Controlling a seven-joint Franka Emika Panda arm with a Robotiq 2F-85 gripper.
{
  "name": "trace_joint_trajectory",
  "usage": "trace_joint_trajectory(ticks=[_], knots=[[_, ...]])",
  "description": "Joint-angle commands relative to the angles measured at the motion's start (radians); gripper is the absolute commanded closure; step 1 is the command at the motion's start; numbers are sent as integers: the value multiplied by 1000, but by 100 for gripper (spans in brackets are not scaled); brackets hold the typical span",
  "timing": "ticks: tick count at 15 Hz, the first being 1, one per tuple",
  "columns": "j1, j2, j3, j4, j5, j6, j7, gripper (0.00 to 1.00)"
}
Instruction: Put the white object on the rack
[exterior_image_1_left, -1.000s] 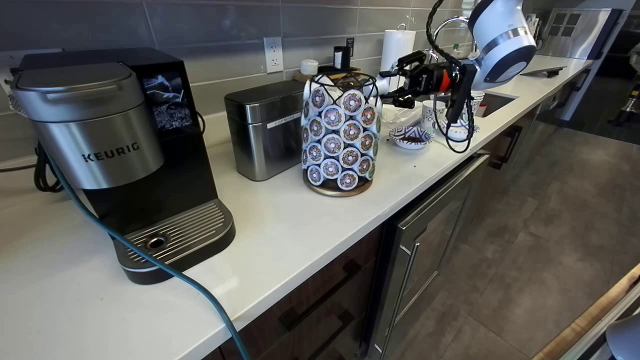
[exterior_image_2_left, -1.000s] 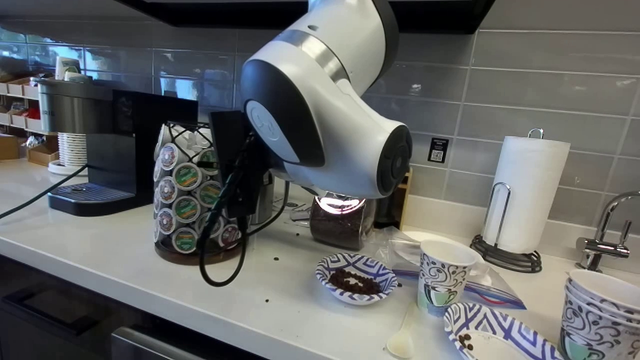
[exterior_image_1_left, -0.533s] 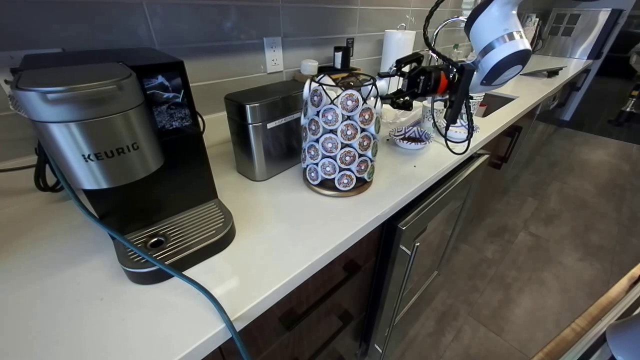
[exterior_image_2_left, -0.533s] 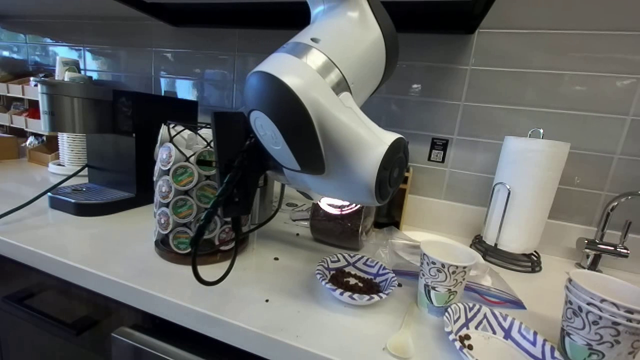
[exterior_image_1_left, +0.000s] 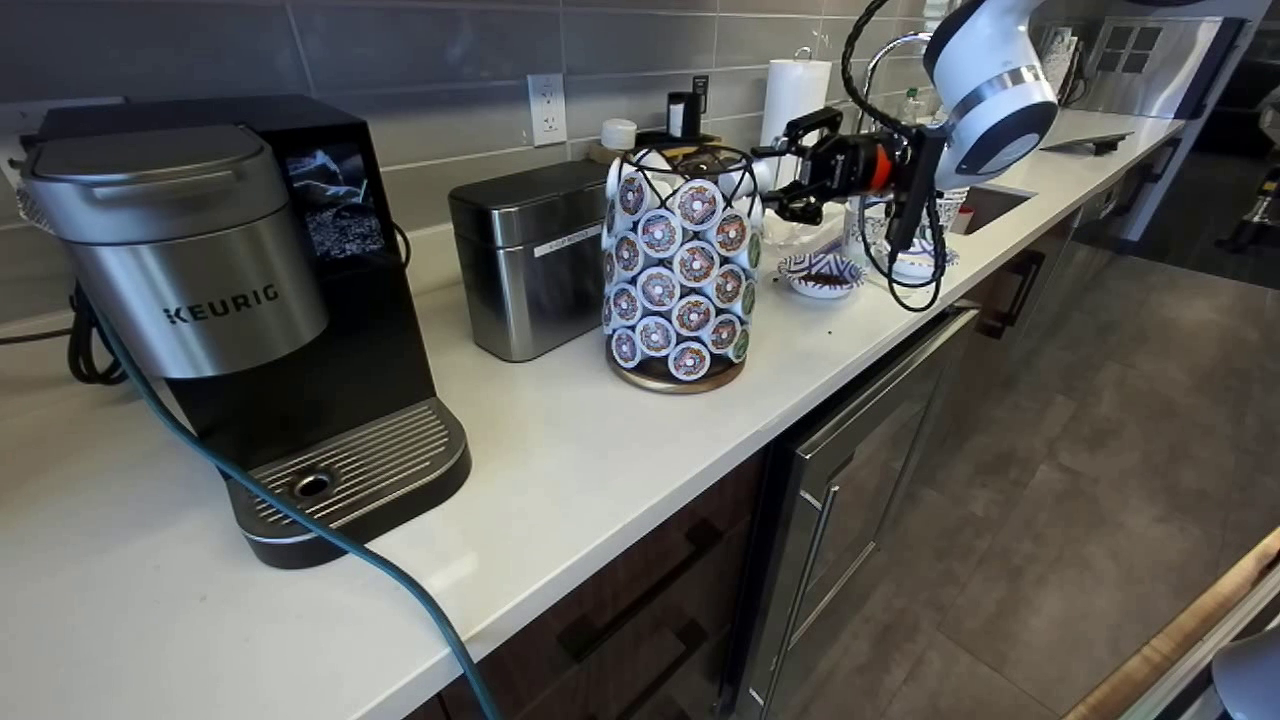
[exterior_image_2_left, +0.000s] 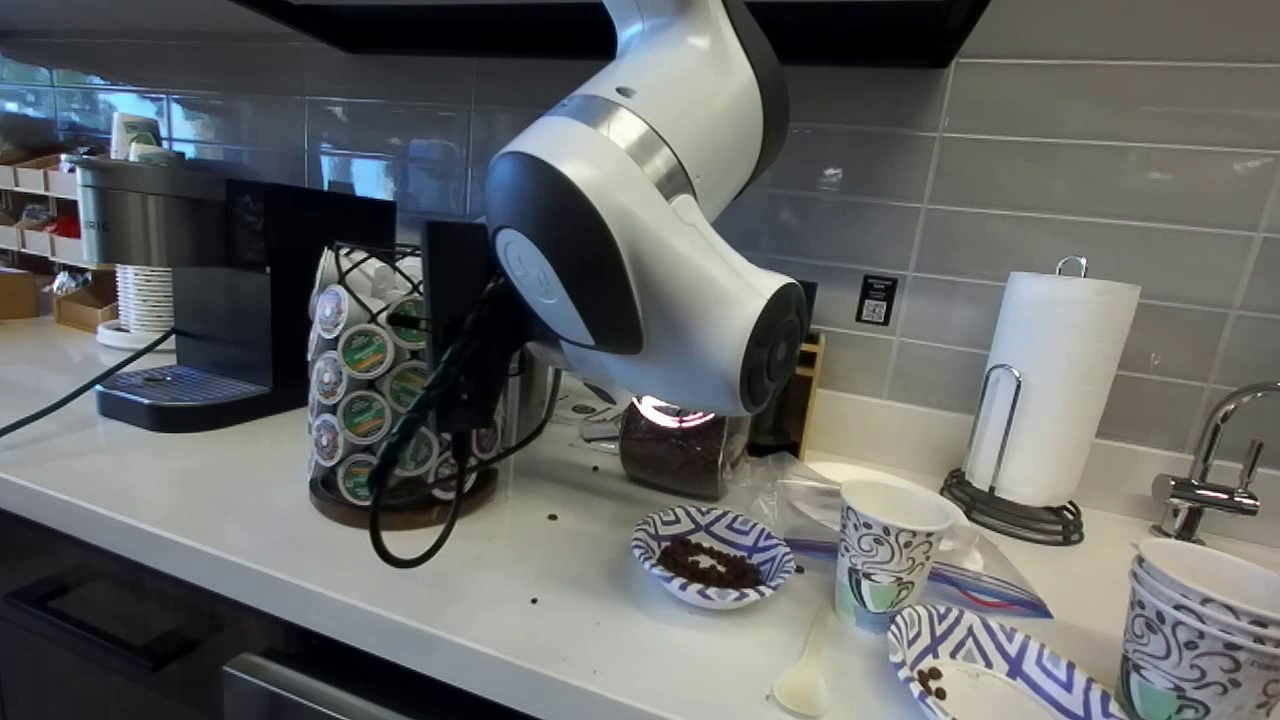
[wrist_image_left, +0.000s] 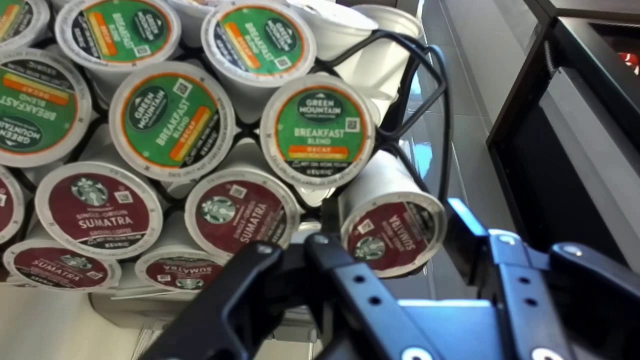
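The white object is a pod (wrist_image_left: 385, 240) with a white body and a dark red lid, lid towards the wrist camera, tilted. My gripper (wrist_image_left: 395, 225) has a finger on each side of it. Both fingers appear to touch its rim. The pod lies against the top wire (wrist_image_left: 445, 105) of the rack, its far end hidden behind a green lid. In an exterior view the pod (exterior_image_1_left: 763, 174) shows between the fingertips of the gripper (exterior_image_1_left: 768, 177), at the upper side of the rack (exterior_image_1_left: 665, 383). In an exterior view the rack (exterior_image_2_left: 355, 512) is partly covered by the arm, which hides the gripper.
A Keurig coffee maker (exterior_image_1_left: 210, 280) and a silver box (exterior_image_1_left: 530, 270) stand beside the rack. A patterned bowl with dark beans (exterior_image_2_left: 712, 598), a paper cup (exterior_image_2_left: 885, 560), a spoon (exterior_image_2_left: 803, 680), a bean bag (exterior_image_2_left: 680, 455) and a paper towel roll (exterior_image_2_left: 1060, 390) are on the counter.
The rack has turned slightly, its lids shifting left in both exterior views. The arm has moved slightly left and down with the pod between the fingers.
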Motion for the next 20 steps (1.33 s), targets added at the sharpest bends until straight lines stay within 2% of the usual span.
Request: trace_joint_trajectory(ticks=[1, 15, 17, 19, 20], knots=[[9, 20, -4, 17, 23, -25, 31, 72], [11, 34, -3, 31, 28, -31, 60, 72], [11, 36, -2, 36, 27, -31, 63, 52], [11, 38, -3, 39, 27, -30, 66, 49], [11, 38, -3, 41, 26, -30, 67, 44]])
